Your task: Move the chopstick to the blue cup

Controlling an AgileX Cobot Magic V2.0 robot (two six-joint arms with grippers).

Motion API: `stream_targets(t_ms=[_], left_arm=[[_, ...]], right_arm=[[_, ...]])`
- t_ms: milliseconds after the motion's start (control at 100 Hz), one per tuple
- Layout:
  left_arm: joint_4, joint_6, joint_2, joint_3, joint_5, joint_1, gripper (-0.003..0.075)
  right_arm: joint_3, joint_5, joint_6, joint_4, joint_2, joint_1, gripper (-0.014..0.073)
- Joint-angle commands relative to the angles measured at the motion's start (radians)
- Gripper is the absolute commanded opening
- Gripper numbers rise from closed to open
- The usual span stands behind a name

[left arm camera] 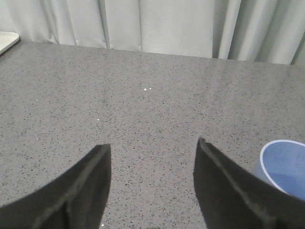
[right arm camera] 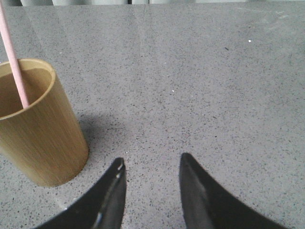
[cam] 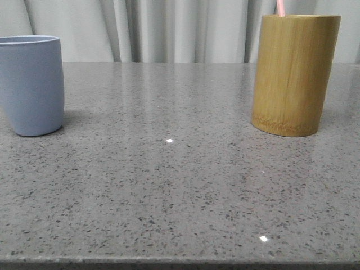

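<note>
A grey speckled stone table (cam: 180,185) carries two vessels: the blue cup (cam: 31,84) stands at nine o'clock, a bamboo cylinder (cam: 293,73) at three o'clock, well apart, both upright.

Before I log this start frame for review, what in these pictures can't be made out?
- Chopstick: front view, top cut off by the frame's upper edge; lower end hidden by the bamboo holder.
- Blue cup: front view, left side cropped and inside hidden by its wall; left wrist view, cut by the frame edge.
- Left gripper and right gripper: open, bodies beyond the frame edge.
</note>
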Motion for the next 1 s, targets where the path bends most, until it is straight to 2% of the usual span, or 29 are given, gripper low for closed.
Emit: stream_targets(t_ms=[0,130,310,460,620,990], left_arm=[[-0.011,-0.002,0.007,-0.032,-0.112,-0.002,0.0398],[-0.027,-0.002,0.024,-0.055,-0.121,-0.007,0.0388],[-0.039,-0.002,0.136,-0.180,0.045,-0.062,0.0386],[-0.039,0.036,0.270,-0.328,0.189,-0.165,0.0386],[-0.039,0.036,0.426,-0.451,0.254,-0.256,0.0386],[-0.071,0.045,0.719,-0.653,0.480,-0.311,0.0386]], right_arm=[[-0.037,-0.083,-0.007,0.008,0.008,-0.006,0.0304],[-0.037,-0.088,-0.007,0.011,0.008,-0.006,0.0304],[-0.037,-0.084,-0.008,0.011,0.009,-0.006,0.0304],[-0.037,-0.082,-0.008,0.011,0.012,-0.006,0.0304],[-0.037,-0.058,-0.008,0.011,0.012,-0.006,0.0304],[-0.037,-0.020,-0.008,0.011,0.012,-0.006,0.0304]])
